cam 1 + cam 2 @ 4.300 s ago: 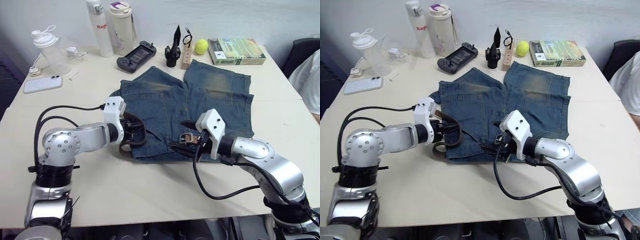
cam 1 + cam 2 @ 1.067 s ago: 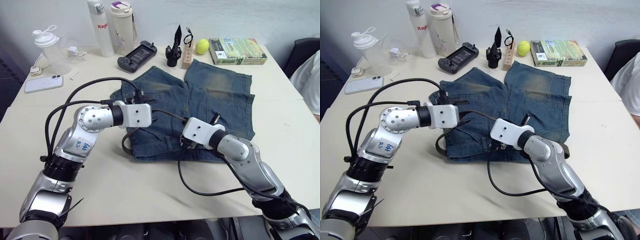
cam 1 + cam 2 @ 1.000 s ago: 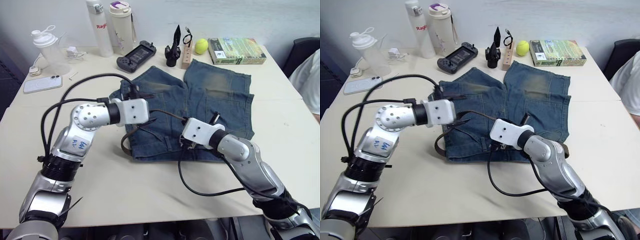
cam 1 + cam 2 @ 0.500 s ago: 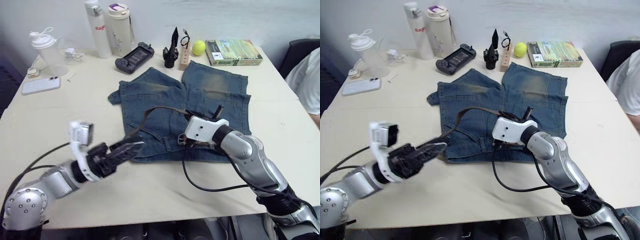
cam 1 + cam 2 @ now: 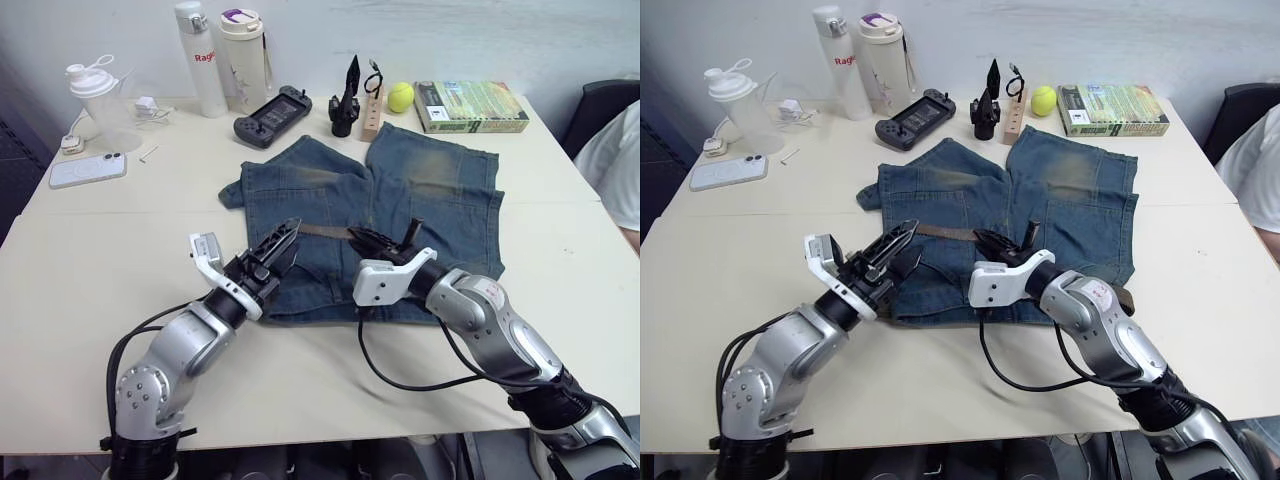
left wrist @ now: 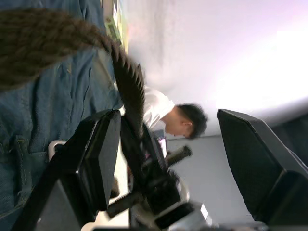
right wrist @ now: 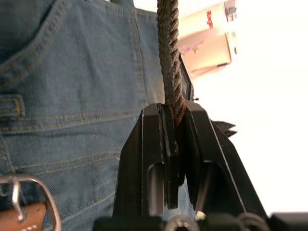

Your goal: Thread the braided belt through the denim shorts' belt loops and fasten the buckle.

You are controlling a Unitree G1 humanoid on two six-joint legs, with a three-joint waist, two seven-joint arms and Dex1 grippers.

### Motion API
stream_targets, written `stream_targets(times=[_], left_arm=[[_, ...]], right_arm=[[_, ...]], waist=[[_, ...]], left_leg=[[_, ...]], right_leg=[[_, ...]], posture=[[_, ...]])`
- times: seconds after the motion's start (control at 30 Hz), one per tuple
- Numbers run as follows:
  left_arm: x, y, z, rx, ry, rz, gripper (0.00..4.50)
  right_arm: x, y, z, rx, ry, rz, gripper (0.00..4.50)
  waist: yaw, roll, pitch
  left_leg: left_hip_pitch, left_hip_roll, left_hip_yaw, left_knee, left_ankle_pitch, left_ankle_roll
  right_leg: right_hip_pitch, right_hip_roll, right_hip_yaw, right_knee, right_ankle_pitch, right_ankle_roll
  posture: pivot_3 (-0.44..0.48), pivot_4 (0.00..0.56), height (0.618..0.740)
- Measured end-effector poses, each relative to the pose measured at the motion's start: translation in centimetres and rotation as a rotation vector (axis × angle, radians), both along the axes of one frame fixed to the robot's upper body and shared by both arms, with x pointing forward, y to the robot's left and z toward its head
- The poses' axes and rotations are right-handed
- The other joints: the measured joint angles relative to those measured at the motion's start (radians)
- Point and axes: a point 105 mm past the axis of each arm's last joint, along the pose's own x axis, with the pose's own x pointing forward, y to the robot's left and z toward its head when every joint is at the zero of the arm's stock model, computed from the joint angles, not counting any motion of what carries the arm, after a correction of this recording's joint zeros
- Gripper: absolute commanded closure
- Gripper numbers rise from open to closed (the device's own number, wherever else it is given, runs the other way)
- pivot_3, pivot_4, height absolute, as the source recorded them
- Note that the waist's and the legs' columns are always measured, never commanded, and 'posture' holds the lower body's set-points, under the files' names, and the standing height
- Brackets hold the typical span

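Fingers, right gripper (image 5: 992, 243): clamped on the braided belt (image 5: 945, 232), lifting a span clear of the denim shorts (image 5: 1080, 190), likely to keep it taut for feeding. Fingers, left gripper (image 5: 282, 242): spread wide, belt running just ahead of them ungripped. Shorts lie flat mid-bench (image 5: 90, 240). Right wrist view adds the buckle (image 7: 24, 201) at the waistband, below the grip. Left wrist view adds a seated person (image 6: 166, 113) beyond.

Red "Ragl…" on white bottle (image 5: 198, 58), rest unreadable
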Motion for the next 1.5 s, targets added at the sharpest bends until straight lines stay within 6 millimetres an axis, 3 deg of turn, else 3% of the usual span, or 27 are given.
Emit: stream_targets(times=[0.4, 0.53, 0.7, 1.03, 1.17, 1.27, 1.33, 1.5], left_arm=[[2.0, -1.0, 0.2, -0.085, 0.151, 0.072, 0.98], [2.3, -1.9, 0.3, -0.080, 0.190, 0.056, 2.12], [2.7, -1.9, -0.5, -0.095, 0.250, 0.066, 4.46], [3.0, -2.1, -0.1, -0.084, 0.246, 0.053, 4.48], [3.3, -1.8, -0.3, -0.085, 0.251, 0.057, 4.50], [3.3, -1.6, -0.2, -0.086, 0.242, 0.058, 4.50], [3.3, -1.3, -0.1, -0.068, 0.217, 0.055, 4.50], [3.1, 0.9, -1.1, 0.137, 0.130, 0.058, 4.50]], right_arm=[[-0.6, 0.6, -0.4, -0.066, -0.073, 0.052, 4.50], [-0.6, 1.0, -0.6, -0.059, -0.072, 0.054, 4.50], [-0.5, 1.0, -0.6, -0.054, -0.075, 0.049, 4.50], [-0.5, 0.8, -0.6, 0.003, -0.022, 0.039, 4.50], [-0.2, 0.8, -0.8, 0.077, 0.055, 0.026, 2.84], [0.2, 0.0, -0.7, 0.137, 0.109, -0.007, 1.73], [0.7, -1.3, -1.0, 0.253, 0.236, -0.054, 0.78], [-0.2, -5.7, -1.4, 0.390, 0.501, -0.097, 0.78]], waist=[[0.009, 0.000, 0.000], [0.022, 0.000, 0.000], [0.022, 0.000, 0.000], [0.022, 0.000, 0.000], [0.022, 0.000, 0.000], [0.023, 0.000, 0.000], [0.024, 0.000, 0.000], [0.022, 0.000, 0.000]], left_leg=[[0.000, 0.000, 0.000, 0.000, 0.001, 0.000], [0.000, 0.000, 0.000, 0.000, 0.001, -0.001], [0.000, 0.000, 0.000, 0.000, 0.001, -0.001], [0.000, 0.001, -0.001, -0.001, 0.002, -0.001], [0.000, 0.001, -0.001, -0.001, 0.002, -0.001], [0.000, 0.001, -0.001, -0.002, 0.002, -0.001], [-0.001, 0.001, -0.001, -0.002, 0.002, -0.001], [-0.001, 0.001, -0.002, -0.004, 0.002, -0.001]], right_leg=[[0.001, 0.002, 0.000, -0.002, 0.000, 0.000], [0.002, 0.002, 0.000, -0.003, 0.000, 0.000], [0.002, 0.003, 0.000, -0.003, 0.000, 0.000], [0.002, 0.003, 0.000, -0.008, 0.000, 0.000], [0.002, 0.003, 0.000, -0.008, 0.000, 0.000], [0.002, 0.003, 0.000, -0.008, 0.000, 0.000], [0.002, 0.003, -0.001, -0.008, 0.000, 0.000], [0.002, 0.004, -0.001, -0.007, 0.000, 0.000]], posture=[[0.000, 0.150, 0.724], [0.000, 0.150, 0.724], [0.000, 0.150, 0.724], [0.000, 0.150, 0.724], [0.000, 0.150, 0.724], [0.000, 0.150, 0.724], [0.000, 0.150, 0.724], [0.000, 0.150, 0.724]])
